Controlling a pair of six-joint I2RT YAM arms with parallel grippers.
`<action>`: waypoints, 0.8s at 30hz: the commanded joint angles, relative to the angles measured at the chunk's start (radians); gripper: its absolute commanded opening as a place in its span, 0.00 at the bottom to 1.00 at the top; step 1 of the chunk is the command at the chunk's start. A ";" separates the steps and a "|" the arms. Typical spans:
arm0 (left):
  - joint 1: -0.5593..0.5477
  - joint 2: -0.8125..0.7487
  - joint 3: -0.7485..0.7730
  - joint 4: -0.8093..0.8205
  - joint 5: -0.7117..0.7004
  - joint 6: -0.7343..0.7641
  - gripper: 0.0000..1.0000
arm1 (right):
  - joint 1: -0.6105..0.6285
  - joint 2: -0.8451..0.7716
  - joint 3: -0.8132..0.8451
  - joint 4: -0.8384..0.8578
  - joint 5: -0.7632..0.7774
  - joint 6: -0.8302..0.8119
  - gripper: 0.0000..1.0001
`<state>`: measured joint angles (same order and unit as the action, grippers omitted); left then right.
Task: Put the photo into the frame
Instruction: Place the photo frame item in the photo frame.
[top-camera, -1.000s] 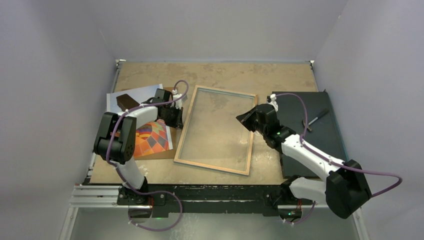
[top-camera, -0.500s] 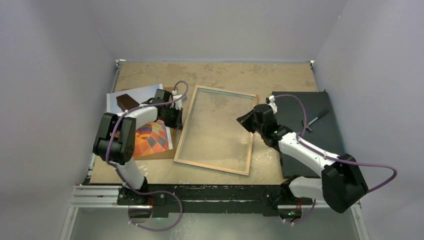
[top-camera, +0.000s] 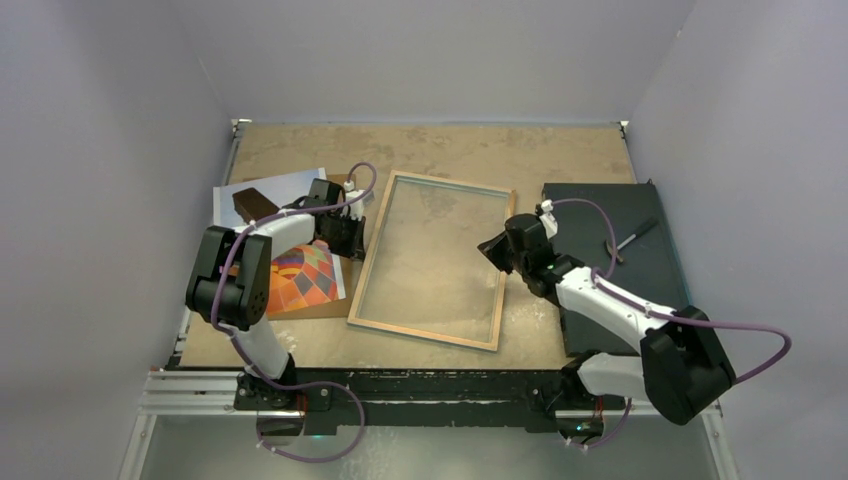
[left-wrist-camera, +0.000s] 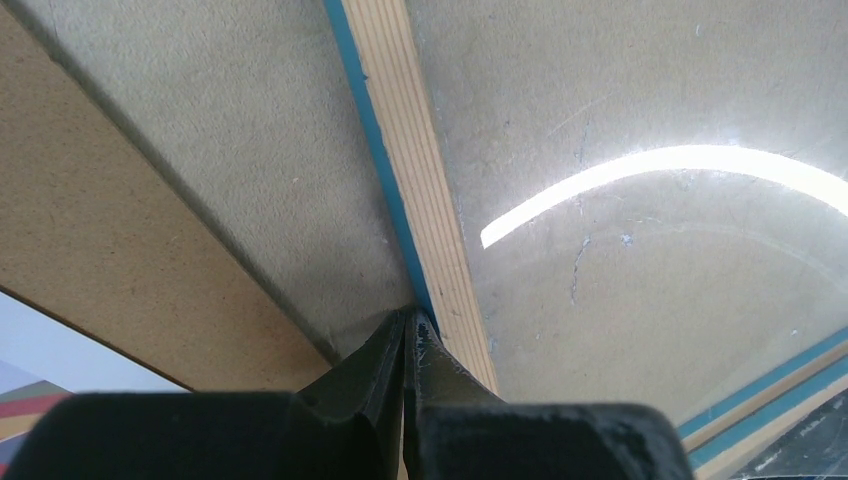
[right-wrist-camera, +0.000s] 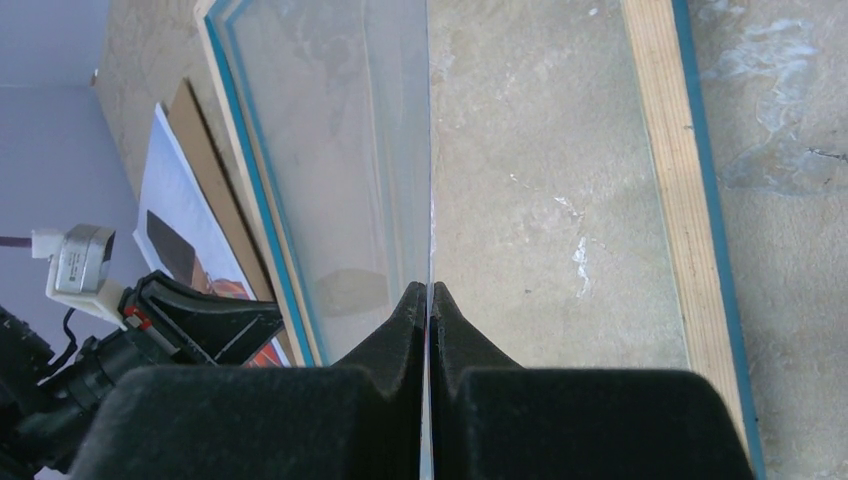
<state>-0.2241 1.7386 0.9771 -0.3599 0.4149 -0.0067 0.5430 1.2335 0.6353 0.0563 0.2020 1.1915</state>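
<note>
We see the left gripper (left-wrist-camera: 408, 322) with its fingers pressed together on nothing, tips right at the outer blue edge of the frame (top-camera: 425, 334). The frame lies on the desk (top-camera: 430, 150) between the two grippers. The right gripper (right-wrist-camera: 429, 290) is at the opposite rim, its fingers closed to a hairline on what looks like the thin edge of the glass pane (right-wrist-camera: 330, 150).

Behind the left gripper, on its side away from the frame, the photo (top-camera: 305, 278) lies picture-up on the brown backing board (left-wrist-camera: 90, 230), outside the frame. A dark brown block (top-camera: 253, 205) sits on the photo's far, pale part, and the left arm lies across its middle.

Behind the right gripper is a black mat (top-camera: 640, 270) with a hammer on it.

The arm hides much of the photo. We cannot tell whether the pane is raised clear of the rim, nor whether the left gripper's tips truly touch the frame
</note>
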 joint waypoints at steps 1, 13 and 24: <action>-0.008 -0.041 -0.009 -0.005 0.009 0.002 0.00 | 0.008 0.008 -0.006 -0.045 0.028 0.031 0.00; -0.008 -0.044 -0.003 -0.004 0.007 0.002 0.00 | 0.008 0.017 0.046 -0.027 -0.022 -0.061 0.00; -0.008 -0.040 -0.008 0.003 0.009 0.028 0.00 | 0.009 0.027 0.060 0.018 -0.109 -0.112 0.00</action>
<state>-0.2241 1.7329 0.9726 -0.3637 0.4118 -0.0017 0.5426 1.2503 0.6666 0.0441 0.1761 1.1229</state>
